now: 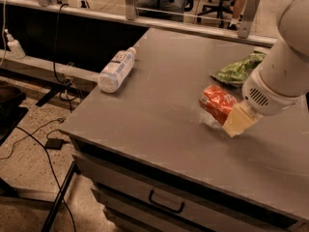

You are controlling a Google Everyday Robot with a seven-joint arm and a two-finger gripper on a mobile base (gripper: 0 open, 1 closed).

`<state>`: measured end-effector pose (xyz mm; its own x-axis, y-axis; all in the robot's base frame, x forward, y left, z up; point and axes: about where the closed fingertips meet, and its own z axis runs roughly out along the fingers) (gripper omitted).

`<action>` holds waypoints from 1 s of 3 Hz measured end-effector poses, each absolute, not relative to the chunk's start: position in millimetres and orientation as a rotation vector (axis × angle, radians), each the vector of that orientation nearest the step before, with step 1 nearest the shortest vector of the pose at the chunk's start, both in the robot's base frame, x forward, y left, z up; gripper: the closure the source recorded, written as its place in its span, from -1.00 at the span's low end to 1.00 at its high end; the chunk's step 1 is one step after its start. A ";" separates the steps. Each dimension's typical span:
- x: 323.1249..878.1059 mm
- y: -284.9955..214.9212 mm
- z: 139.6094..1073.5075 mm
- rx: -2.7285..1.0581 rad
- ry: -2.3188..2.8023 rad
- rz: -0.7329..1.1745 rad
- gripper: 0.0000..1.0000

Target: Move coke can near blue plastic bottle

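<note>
- The coke can (218,103) is red with faint pale markings.
- The blue plastic bottle (116,70) is clear and pale bluish, with a white cap and a white-and-blue printed label.
- The claw (239,121), low at the can's right end, is pale cream-yellow.
- The arm (285,66) is white with a dark grille.
- The worktop (159,105) is plain grey.
- The snack bag (239,69) is green.
- The floor (29,178) is speckled beige.
</note>
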<state>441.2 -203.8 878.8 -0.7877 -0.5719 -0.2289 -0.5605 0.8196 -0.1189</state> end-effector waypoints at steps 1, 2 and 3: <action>464.8 -190.2 886.6 -0.912 2.707 -0.051 1.00; 497.4 -165.1 880.9 -1.045 2.669 -0.018 1.00; 531.6 -132.4 872.3 -1.192 2.613 0.028 1.00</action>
